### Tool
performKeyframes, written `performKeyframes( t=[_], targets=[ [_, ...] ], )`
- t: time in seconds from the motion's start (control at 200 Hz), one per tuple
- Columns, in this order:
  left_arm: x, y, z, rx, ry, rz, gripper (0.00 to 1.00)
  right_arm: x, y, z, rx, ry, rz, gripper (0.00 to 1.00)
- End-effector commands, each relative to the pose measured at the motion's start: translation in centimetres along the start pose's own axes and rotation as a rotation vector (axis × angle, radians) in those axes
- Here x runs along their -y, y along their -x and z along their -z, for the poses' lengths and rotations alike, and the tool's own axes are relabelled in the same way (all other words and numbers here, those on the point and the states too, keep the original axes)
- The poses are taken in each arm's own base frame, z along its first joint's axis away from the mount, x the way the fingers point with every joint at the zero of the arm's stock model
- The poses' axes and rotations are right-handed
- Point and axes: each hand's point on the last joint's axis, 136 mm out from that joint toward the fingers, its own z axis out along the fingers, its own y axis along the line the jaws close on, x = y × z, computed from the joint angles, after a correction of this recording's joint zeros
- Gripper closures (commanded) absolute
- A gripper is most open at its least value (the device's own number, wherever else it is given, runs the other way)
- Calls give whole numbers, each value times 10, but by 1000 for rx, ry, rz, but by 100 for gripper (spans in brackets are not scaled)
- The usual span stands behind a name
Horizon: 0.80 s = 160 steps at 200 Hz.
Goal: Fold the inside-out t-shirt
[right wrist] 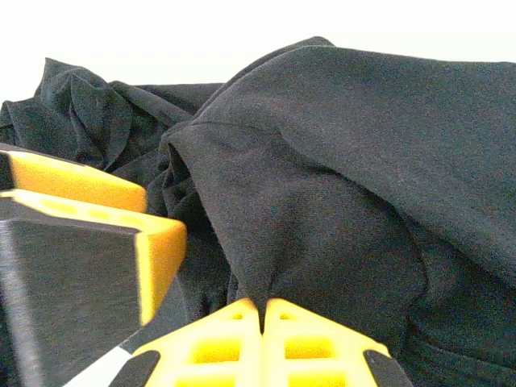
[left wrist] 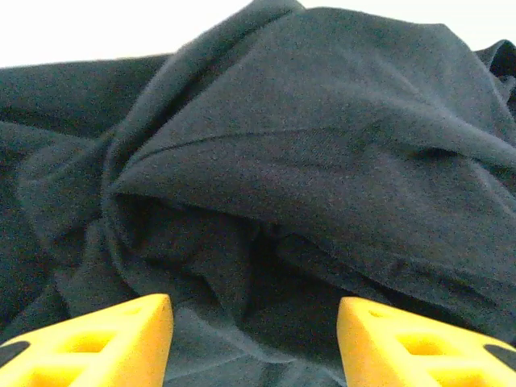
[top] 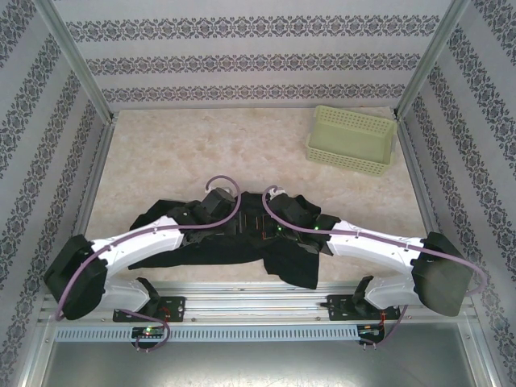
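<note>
Middle of the t-shirt (top: pixel 216 253) beneath left arm (top: pixel 145 239) and right arm (top: pixel 375 240); left gripper (left wrist: pixel 254 306) fingers cropped below.

Soft, even light from above filled the overhead view, bright on the pale surface (top: pixel 201 153), with faint shadows beneath the arms. The black t-shirt (top: pixel 218 251) swallowed detail there. In both wrist views the background burned out to white, the fabric looked grainy, and the yellow jaws at the lower edge were bright and clearly outlined.
</note>
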Motion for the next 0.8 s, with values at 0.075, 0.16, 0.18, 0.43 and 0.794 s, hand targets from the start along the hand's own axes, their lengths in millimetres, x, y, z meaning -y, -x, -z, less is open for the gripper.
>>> performKeyframes(
  t=[0.075, 0.16, 0.18, 0.43, 0.794],
  targets=[
    [24, 3, -11, 3, -99, 2, 52, -1, -5, 0, 9, 13, -7, 100],
    [23, -1, -16, -6, -104, -4, 62, 3, -6, -1, 11, -2, -12, 100],
    [22, -3, -18, -11, -104, -5, 66, 5, -6, 0, 13, -10, -13, 100],
    [13, -19, -2, 20, -170, -6, 100, 36, -1, -3, 32, -126, -96, 100],
    [15, -50, 19, 43, -314, -85, 100, 60, -4, 0, -11, -282, -29, 74]
  ],
)
